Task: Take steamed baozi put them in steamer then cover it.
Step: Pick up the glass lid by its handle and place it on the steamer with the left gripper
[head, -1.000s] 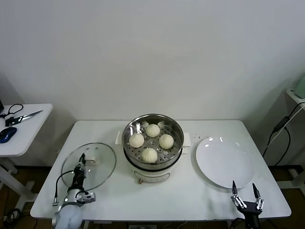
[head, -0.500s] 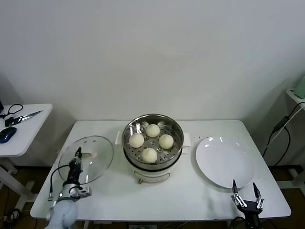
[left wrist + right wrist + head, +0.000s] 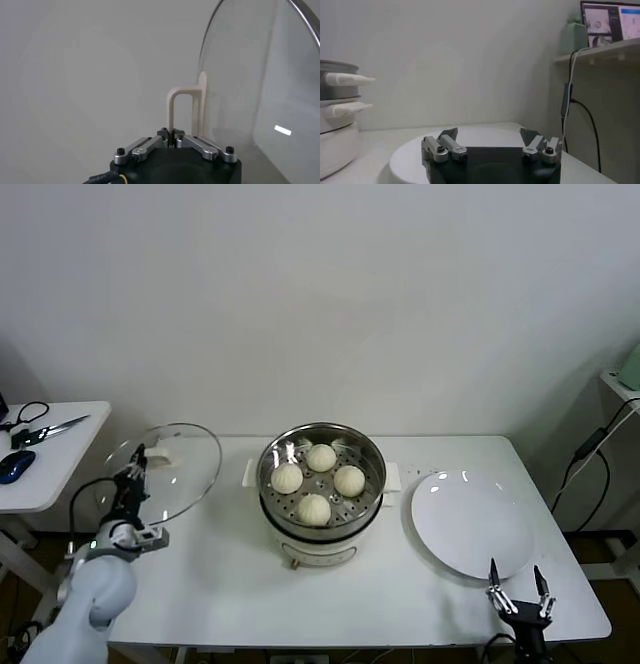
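Observation:
Several cream-white baozi [image 3: 320,478] lie on the perforated tray inside the steel steamer [image 3: 372,502] at the table's middle. My left gripper [image 3: 133,476] is shut on the cream handle [image 3: 178,105] of a clear glass lid [image 3: 170,468] and holds it up in the air, tilted, over the table's left edge. In the left wrist view the lid's pane [image 3: 260,95] stands beside the handle. My right gripper [image 3: 517,594] is open and empty at the table's front right edge, near the white plate [image 3: 470,524]. The steamer's side handles [image 3: 345,92] show in the right wrist view.
The white table [image 3: 400,594] carries the steamer and the plate. A small side table [image 3: 45,474] to the left holds scissors [image 3: 45,429] and a dark mouse [image 3: 15,466]. A cable [image 3: 590,459] hangs at the far right by a shelf.
My left gripper has lifted the glass lid off the table, up and back toward the left edge, tilting it. The right gripper has stayed put.

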Motion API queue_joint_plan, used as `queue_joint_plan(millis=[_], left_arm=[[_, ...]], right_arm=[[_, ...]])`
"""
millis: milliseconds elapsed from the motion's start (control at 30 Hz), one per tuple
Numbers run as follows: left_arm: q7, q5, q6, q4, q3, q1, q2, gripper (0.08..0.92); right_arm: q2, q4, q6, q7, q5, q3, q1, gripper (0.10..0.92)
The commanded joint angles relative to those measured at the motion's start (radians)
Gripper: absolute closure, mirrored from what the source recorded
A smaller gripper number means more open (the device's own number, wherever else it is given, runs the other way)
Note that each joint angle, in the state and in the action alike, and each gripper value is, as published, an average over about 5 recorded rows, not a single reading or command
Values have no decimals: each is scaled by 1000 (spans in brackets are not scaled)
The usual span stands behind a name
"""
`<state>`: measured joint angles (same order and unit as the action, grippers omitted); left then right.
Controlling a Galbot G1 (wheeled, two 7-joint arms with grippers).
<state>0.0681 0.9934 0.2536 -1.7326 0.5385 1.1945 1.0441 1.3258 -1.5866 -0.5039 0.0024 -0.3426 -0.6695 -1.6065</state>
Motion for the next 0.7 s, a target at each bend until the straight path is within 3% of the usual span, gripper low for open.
queue_joint_plan(millis=[33,333,700], left_arm=[[-258,25,343,-338,-209,-82,2,862],[-400,331,428,-335,-488,-216,221,862],[-422,618,427,-211,-592,-217,498,862]], right_arm=[[-2,-12,19,11,42,9,4,203],[-8,11,6,10,48,27,31,203],[-18,25,-8,12,44,41,49,203]])
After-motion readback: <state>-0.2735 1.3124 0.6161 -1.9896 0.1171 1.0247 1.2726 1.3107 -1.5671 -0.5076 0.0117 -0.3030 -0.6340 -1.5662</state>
